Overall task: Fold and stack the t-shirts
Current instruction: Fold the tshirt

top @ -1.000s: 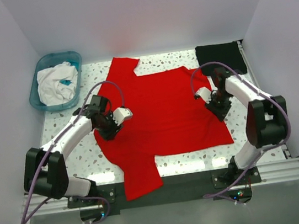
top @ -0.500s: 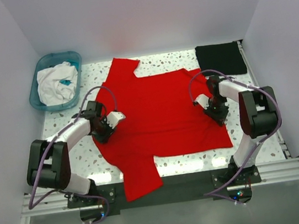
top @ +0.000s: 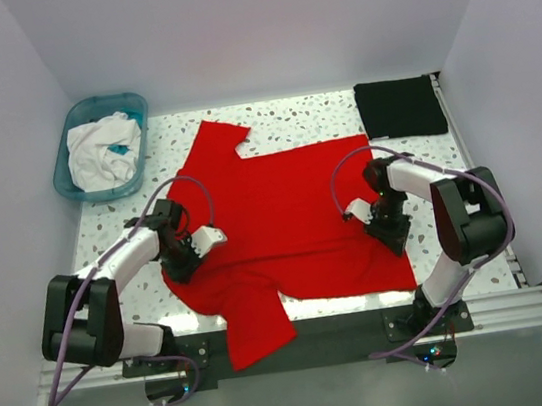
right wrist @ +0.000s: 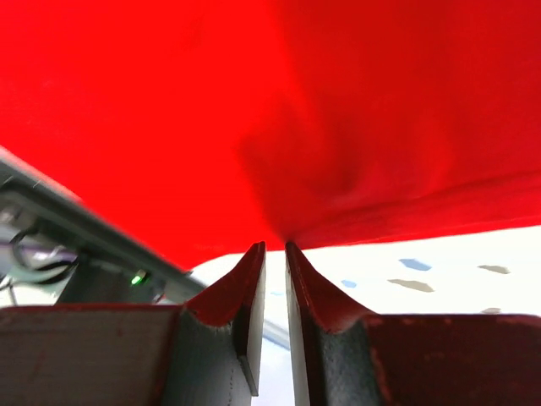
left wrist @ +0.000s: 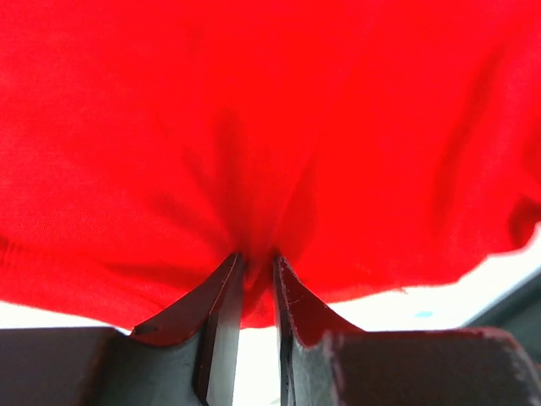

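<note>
Red cloth, soft, light and limp, is what we handle: the red t-shirt (top: pixel 282 211) lies spread on the table (top: pixel 288 110), its left edge pinched in our closed left gripper (left wrist: pixel 254 259), its right edge in our closed right gripper (right wrist: pixel 275 248), and we judge such edge holds safest against slipping.

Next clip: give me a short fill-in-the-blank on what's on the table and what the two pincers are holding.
1. The spread t-shirt, pinched at its sides by the left pincer and the right pincer, is coloured ___.
2. The black t-shirt lies folded at the far ___ corner of the table.
3. The teal basin holds a crumpled cloth that is mostly ___.

Missing words: red; right; white.
</note>
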Tool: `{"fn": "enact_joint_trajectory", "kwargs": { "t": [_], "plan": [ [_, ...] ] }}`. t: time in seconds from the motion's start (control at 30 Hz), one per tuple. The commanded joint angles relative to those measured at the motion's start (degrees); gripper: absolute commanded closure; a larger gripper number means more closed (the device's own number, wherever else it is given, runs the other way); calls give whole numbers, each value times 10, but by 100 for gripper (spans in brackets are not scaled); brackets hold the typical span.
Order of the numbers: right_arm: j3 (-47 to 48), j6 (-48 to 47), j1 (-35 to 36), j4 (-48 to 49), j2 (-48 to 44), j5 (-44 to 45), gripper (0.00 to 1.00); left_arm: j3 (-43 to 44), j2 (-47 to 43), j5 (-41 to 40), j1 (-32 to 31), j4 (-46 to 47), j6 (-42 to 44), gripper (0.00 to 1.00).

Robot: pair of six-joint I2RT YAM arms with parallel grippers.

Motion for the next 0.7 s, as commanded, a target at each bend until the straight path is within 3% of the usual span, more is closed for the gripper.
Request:
{"fn": "enact_joint_trajectory", "kwargs": {
  "t": [0.0,0.13,0.17,0.27,0.5,0.67],
  "plan": [
    [11,-36,-1,-85,-34,-40,81,13,4,71,4,-131,60,75],
    [99,-35,-34,-119,-38,-114,80,96,-10,122,10,-137,65,67],
    [152,-27,-44,-118,-26,-131,79,118,-3,132,12,-131,61,61],
    [254,47,-81,-69,10,-165,78,208,33,166,21,-85,10,53],
    [398,235,-88,147,120,-107,79,382,154,162,53,75,-128,46],
    [497,301,-88,212,217,-84,79,488,237,185,90,127,-210,45]
  ]
}}
